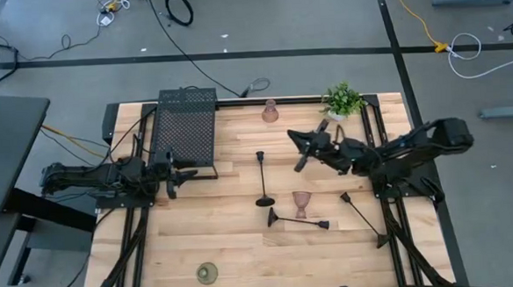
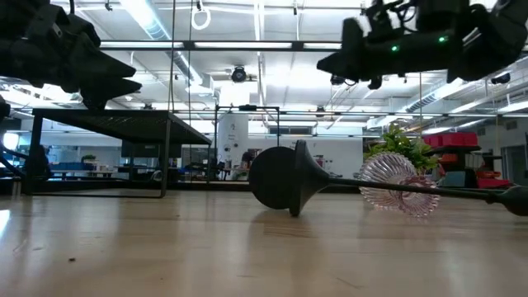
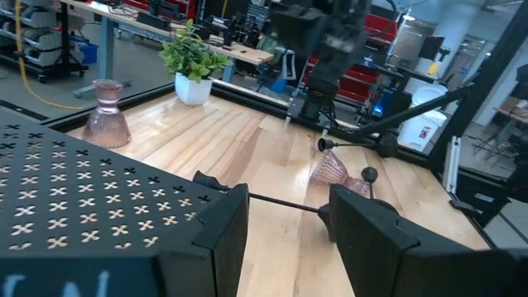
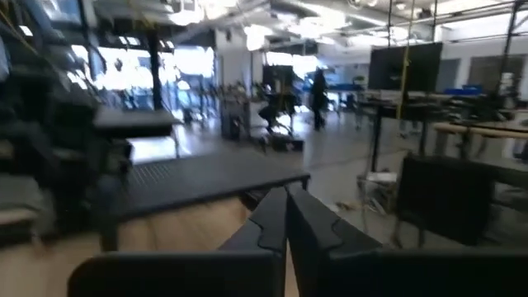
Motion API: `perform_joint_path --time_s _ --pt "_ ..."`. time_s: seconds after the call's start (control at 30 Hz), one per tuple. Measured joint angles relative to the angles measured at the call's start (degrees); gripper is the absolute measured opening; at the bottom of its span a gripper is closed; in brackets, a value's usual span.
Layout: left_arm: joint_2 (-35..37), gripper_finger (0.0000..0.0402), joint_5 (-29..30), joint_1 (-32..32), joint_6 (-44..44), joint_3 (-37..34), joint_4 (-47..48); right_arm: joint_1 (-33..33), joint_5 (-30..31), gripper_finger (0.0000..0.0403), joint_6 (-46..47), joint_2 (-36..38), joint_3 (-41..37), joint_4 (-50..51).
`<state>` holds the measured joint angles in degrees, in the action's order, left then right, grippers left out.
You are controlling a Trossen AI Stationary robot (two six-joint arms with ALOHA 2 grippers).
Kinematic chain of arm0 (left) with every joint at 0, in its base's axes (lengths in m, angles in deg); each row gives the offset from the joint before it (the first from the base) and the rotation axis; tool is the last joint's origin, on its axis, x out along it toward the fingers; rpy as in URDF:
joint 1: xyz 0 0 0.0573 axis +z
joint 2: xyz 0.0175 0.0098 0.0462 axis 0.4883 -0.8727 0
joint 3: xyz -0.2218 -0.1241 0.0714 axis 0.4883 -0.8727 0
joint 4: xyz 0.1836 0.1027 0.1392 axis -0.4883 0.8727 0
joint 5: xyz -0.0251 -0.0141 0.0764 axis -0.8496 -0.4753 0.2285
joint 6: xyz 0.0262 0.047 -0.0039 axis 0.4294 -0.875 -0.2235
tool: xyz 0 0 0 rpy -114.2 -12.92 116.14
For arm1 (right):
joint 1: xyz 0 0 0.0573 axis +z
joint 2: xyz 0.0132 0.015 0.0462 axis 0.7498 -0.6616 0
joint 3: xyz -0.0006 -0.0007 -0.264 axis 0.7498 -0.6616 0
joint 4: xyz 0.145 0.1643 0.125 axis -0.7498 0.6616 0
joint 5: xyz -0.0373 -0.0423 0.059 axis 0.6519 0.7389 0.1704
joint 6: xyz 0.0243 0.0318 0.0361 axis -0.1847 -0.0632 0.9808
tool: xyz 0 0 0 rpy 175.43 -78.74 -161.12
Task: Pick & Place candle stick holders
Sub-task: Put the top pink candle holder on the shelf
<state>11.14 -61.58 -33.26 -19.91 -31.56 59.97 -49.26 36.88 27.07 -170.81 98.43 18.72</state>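
The mid-table black stem (image 1: 263, 178) is found nearer the right end effector (image 1: 300, 165), pressed together empty; the left end effector (image 1: 190, 173) is spread beside the mesh box (image 1: 184, 128).

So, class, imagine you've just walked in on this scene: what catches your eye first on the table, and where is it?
Probably the black mesh box at the table's far left, with the left gripper open beside it. Next, the scattered candle stick holders: one black stem lies on its side mid-table, two more lie toppled nearby, around a pinkish goblet. The right gripper hangs shut above the table near the green potted plant.
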Motion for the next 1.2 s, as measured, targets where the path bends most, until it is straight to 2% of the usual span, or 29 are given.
perform_joint_path --time_s 0.13,0.37,0.5,0.57,0.73,0.93,1.1,1.2 --pt "0.0 0.0172 -0.82 0.0 -0.02 0.0 0.02 -0.04 6.68 0.0013 -0.69 -3.86 2.06 1.5" --pt "0.0 0.0172 -0.82 0.0 -0.28 0.04 0.2 -0.06 8.51 0.0013 -1.28 -5.93 2.87 2.21" --pt "-0.01 0.0172 -0.84 0.0 -0.3 0.04 0.24 -0.73 15.72 0.0013 0.86 -5.85 2.87 1.79" --pt "-0.02 0.0172 -0.84 0.0 -0.37 0.04 0.27 -1.37 17.42 0.0013 2.67 -5.85 2.87 2.04" --pt "-0.02 0.0172 -0.84 -0.02 -0.39 0.04 0.31 -3.31 12.93 0.0013 4.55 -5.85 2.87 4.98" --pt "-0.02 0.0172 -0.84 -0.01 -0.44 0.04 0.31 -6.61 10.46 0.0019 13.87 -5.84 2.85 11.8" --pt "-0.02 0.0172 -0.84 -0.01 -0.46 0.04 0.33 -10.27 2.36 0.0058 18.3 -5.85 2.85 18.28" --pt "-0.02 0.0172 -0.83 0.0 -0.5 0.04 0.33 -11.48 0.73 0.0097 18.98 -6.63 2.84 18.92"
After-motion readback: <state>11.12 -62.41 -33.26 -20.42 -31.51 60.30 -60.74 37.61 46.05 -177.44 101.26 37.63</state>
